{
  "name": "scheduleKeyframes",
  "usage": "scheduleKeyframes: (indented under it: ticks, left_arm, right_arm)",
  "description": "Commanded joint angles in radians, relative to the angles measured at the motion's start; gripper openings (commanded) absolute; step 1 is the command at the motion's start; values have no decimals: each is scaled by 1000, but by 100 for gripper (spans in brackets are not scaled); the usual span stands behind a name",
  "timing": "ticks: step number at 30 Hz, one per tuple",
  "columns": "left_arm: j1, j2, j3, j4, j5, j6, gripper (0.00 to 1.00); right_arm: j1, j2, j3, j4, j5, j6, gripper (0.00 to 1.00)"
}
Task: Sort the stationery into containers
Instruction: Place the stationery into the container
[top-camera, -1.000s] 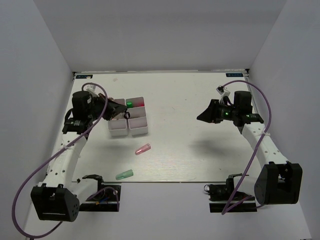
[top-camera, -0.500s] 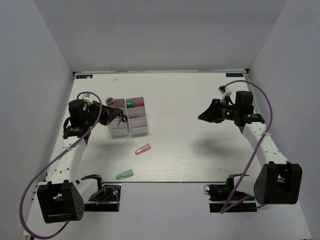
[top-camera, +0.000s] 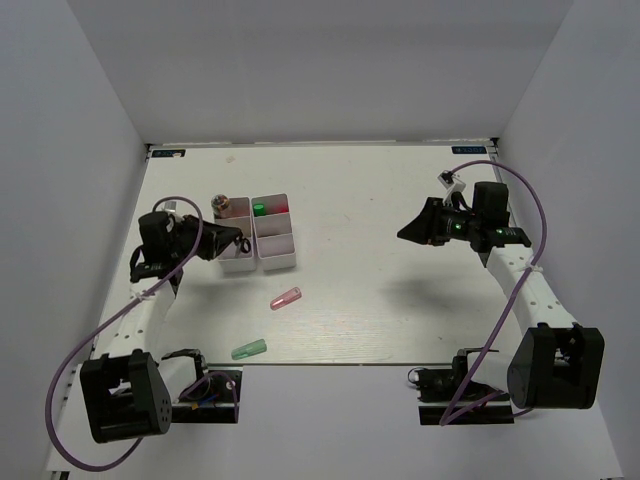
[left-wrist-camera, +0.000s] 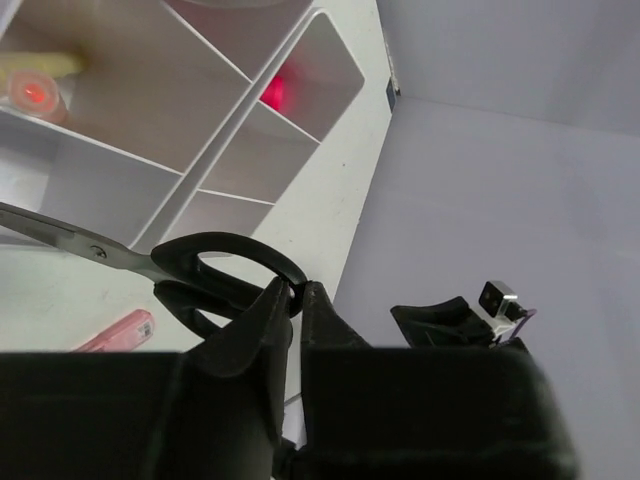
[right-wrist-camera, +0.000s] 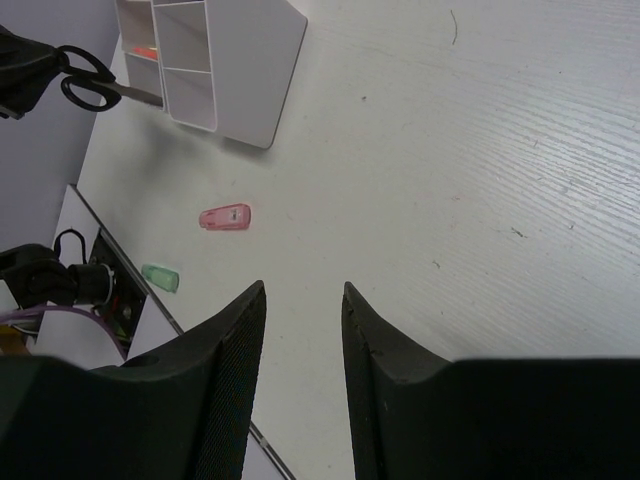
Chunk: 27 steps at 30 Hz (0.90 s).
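Trays (top-camera: 278, 262) sit right ahead of left claw (left-wrist-camera: 297, 290), a few bits (top-camera: 258, 208) already in the far cells. Scissors (left-wrist-camera: 170, 265): left claw's pinching the handle loop, blades across a tray wall. Properly in or not, can't rly tell. Right claw (right-wrist-camera: 303, 290) is spread w/ nothing in it, well apart from everything. Pink highlighter (top-camera: 286, 298) + green highlighter (top-camera: 249, 349) lie loose on table (top-camera: 400, 300) on the near side of left claw, so maybe halfway imo.

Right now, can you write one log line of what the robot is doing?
left pincer: shut on scissors, blades toward trays | right pincer: open, empty | pink marker, green marker: on table
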Motion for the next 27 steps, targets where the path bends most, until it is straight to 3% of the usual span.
scheduleKeyframes:
  ticks: [1, 2, 3, 7, 11, 16, 22, 25, 27]
  left_arm:
    - [6, 0, -6, 78, -10, -10, 21]
    - [3, 3, -9, 79, -11, -11, 25]
    - [3, 2, -6, 77, -13, -11, 35]
    - [11, 13, 2, 66, -16, 1, 49]
    - [15, 11, 22, 45, -8, 9, 52]
    - [15, 2, 89, -24, -7, 44, 65]
    - [25, 5, 140, -101, -4, 81, 65]
    - [42, -16, 146, -139, 2, 116, 54]
    - [49, -39, 160, -177, 18, 165, 32]
  right_arm:
    - [-12, -8, -8, 25, -28, 14, 40]
    - [-12, -8, -8, 25, -28, 11, 40]
    - [-15, -8, -9, 25, -29, 14, 40]
    - [-16, -8, -9, 25, -35, 16, 40]
    - [-21, -8, -6, 27, -38, 14, 40]
    - [-20, -2, -6, 22, -46, 14, 40]
    - [-21, -4, -6, 22, -45, 14, 40]
    - [-23, -1, -8, 22, -51, 8, 40]
    - [-21, 4, 0, 15, -66, -7, 40]
